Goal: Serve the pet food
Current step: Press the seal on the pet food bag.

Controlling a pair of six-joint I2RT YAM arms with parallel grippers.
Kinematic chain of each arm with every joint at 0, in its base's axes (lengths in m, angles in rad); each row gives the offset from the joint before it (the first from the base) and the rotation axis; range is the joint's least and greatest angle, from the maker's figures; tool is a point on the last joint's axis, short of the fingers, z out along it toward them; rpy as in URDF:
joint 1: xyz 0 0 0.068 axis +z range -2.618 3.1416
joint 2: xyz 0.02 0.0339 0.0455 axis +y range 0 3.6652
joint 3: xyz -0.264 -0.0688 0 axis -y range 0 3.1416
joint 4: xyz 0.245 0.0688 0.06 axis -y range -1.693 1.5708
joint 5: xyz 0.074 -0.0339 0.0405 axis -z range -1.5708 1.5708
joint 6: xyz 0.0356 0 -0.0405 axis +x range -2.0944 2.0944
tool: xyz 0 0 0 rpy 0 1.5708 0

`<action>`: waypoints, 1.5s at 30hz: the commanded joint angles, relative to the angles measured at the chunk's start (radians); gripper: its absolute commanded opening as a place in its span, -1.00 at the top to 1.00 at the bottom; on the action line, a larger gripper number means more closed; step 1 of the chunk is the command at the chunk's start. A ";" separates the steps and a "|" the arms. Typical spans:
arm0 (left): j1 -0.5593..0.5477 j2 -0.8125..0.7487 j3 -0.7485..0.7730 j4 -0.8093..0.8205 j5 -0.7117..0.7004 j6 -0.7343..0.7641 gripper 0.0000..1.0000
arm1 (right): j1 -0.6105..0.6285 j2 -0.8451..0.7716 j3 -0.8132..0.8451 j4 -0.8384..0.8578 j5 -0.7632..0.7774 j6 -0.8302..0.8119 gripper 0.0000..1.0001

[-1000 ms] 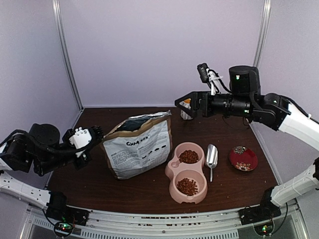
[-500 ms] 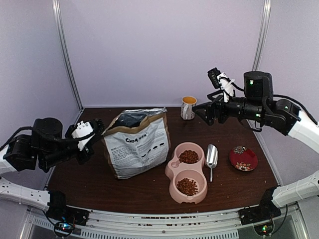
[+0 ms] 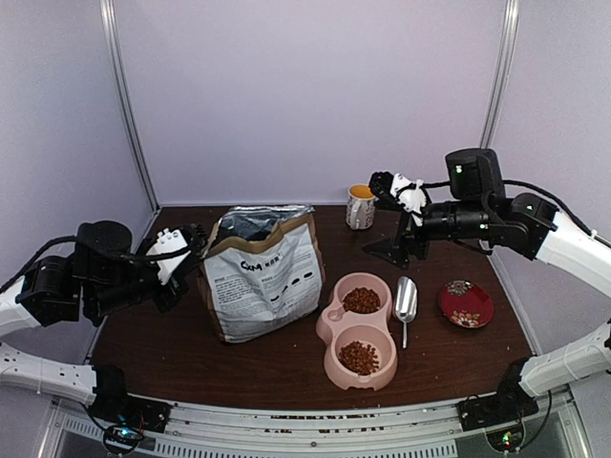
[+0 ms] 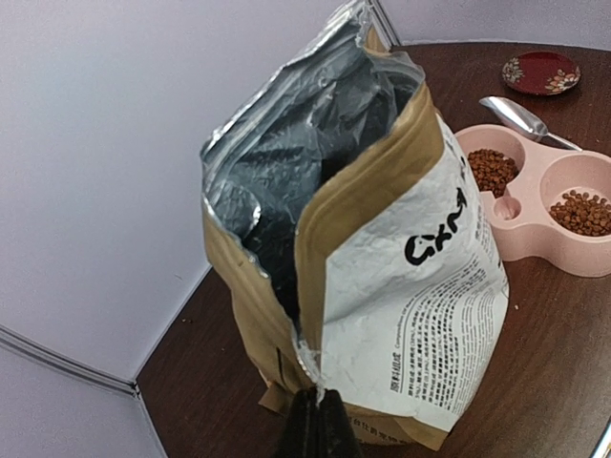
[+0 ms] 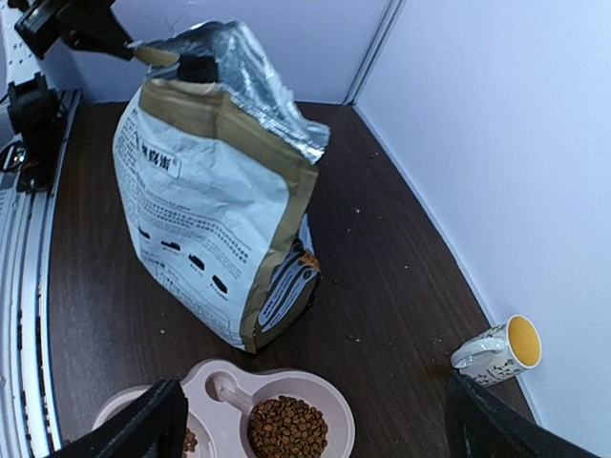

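plainly, the left gripper (image 4: 314, 405) has its fingers pressed together on the side seam of the bag (image 4: 382, 286). the likely reason is to hold that tall, soft paper bag upright with its foil mouth gaping, so it cannot slump toward the bowl (image 3: 332, 329). the bag stands just left of the bowl, not touching it.

the right gripper (image 5: 312, 396) hangs spread wide with nothing between its fingers, above and behind the bowl and angled down at it. it seems free for whatever comes next rather than busy with anything.

a metal scoop (image 3: 406, 300) lies flat on the table (image 3: 172, 343) just right of the bowl. its pan is turned up and empty as far as can be seen, which suggests scooping is finished or paused. a mug (image 3: 361, 206) stands well behind the bowl, and a small red dish (image 3: 466, 303) sits farther right of it, past the scoop. neither looks involved.

the pet food (image 3: 362, 300) is in the bowl. a heap of small, round, reddish-brown pellets sits in the far cup and a similar heap in the near cup, each below the rim. no stray pellets lie left of the bowl, at the foot of the bag. judged from this, the serving looks close to done.
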 commanded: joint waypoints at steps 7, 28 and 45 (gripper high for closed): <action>0.037 -0.015 -0.046 -0.047 0.034 -0.035 1.00 | -0.015 0.124 0.148 -0.216 -0.188 -0.298 -0.93; 0.049 -0.025 -0.056 -0.038 0.076 -0.033 1.00 | -0.017 0.489 0.589 -0.322 -0.343 -0.409 -0.88; 0.050 -0.037 -0.067 -0.025 0.091 -0.028 1.00 | 0.034 0.777 1.001 -0.510 -0.427 -0.459 -0.68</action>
